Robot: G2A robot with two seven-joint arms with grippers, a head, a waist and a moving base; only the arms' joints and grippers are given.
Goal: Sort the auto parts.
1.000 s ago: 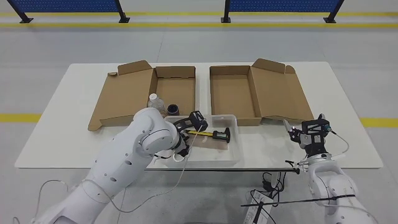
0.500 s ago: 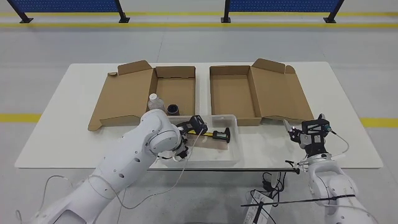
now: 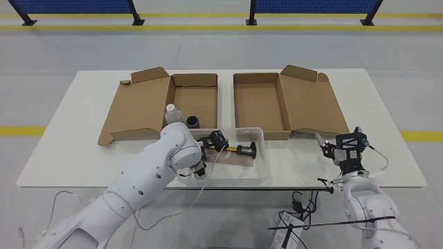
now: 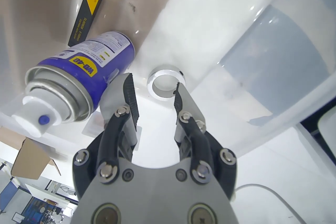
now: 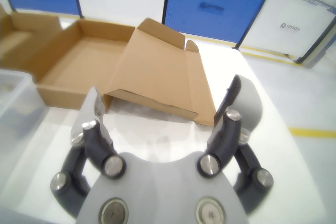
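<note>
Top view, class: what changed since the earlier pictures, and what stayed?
The left end effector, open, dipped further into the white bin towards the metal ring; nothing gripped or released. The right end effector, cardboard boxes and bin stayed put.

White rect. bench (image 3: pixel 387 111), long edges far and near. Two open brown cartons sit side by side mid-bench, toward the far edge, w/ a narrow gap btw. them. L carton (image 3: pixel 197 100) has its L lid (image 3: pixel 135 107) folded out flat toward the left edge. R carton (image 3: pixel 257 107) has its R lid (image 3: pixel 311 104) folded out toward the right edge, w/ the front flap raised a little off the surface. White translucent plastic bin (image 3: pixel 261 162) sits at the near edge, approx. centre, in front of that gap. Its far wall is close to both cartons' near walls; can't tell if touching.
</note>
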